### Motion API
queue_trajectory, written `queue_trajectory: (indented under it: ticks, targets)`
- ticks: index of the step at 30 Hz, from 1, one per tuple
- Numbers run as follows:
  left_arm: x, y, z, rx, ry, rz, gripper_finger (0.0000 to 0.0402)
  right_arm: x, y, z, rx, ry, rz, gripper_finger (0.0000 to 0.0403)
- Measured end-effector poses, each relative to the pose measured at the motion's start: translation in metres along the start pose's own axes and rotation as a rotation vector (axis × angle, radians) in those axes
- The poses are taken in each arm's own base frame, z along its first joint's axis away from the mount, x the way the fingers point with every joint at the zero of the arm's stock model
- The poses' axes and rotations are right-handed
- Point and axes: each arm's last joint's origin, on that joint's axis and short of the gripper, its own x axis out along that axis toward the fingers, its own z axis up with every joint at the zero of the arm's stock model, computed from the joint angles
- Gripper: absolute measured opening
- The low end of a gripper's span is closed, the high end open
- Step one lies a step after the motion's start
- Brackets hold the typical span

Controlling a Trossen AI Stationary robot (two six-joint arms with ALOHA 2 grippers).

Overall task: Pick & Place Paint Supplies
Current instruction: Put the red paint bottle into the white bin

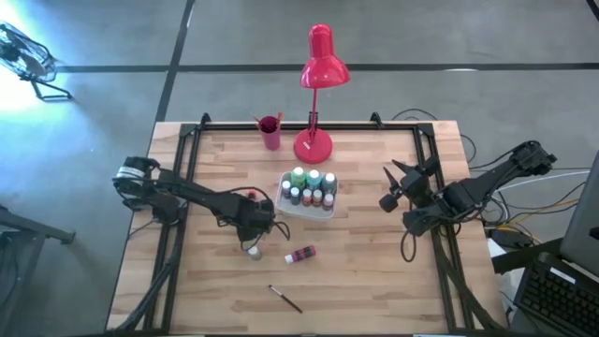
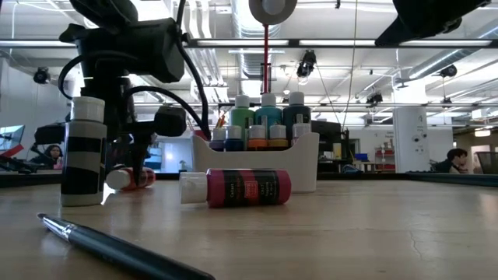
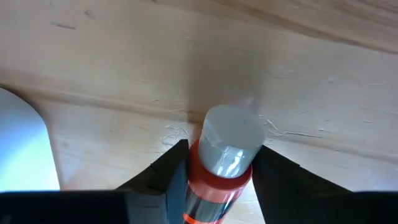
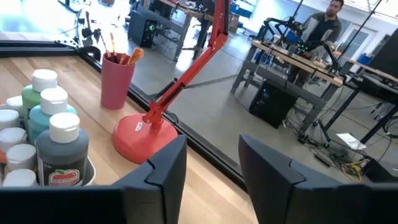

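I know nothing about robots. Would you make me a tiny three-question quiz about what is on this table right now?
1. True or false: the red-labelled paint bottle near the middle of the wooden table stands upright.
2. Which gripper has an orange paint bottle with a pale cap between its fingers: A) left gripper, B) right gripper?
3. Fill in: the red desk lamp stands beside a pink ____ holding brushes.

Key
1. False: it lies on its side.
2. A. The right gripper is open and empty, off to the side of the white tray of paint bottles.
3. cup.
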Motion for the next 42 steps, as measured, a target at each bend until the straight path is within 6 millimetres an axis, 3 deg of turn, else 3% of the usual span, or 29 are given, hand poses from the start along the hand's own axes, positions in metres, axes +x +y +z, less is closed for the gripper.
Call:
queue_trajectory:
  ticks: [11, 24, 35, 42]
  targets:
    - [0.000, 0.003, 0.005, -0.002, 0.022, 0.020, 0.0144, 0.002, 0.001, -0.010, -0.011, 0.007, -0.003, 0.0143]
    - [-0.026, 0.032, 0.013, -0.657, -0.331, 0.111, 0.0142, 0.002, 0.002, -0.013, 0.012, 0.015, 0.002, 0.0112]
    - [-0.041, 0.045, 0.016, -0.856, -0.586, 0.141, 0.0141, 0.002, 0.002, -0.013, 0.011, 0.017, 0.004, 0.0125]
    - [-0.064, 0.049, -0.004, -0.951, -0.676, 0.253, 0.0141, 0.002, 0.002, -0.013, 0.013, 0.018, 0.006, 0.0143]
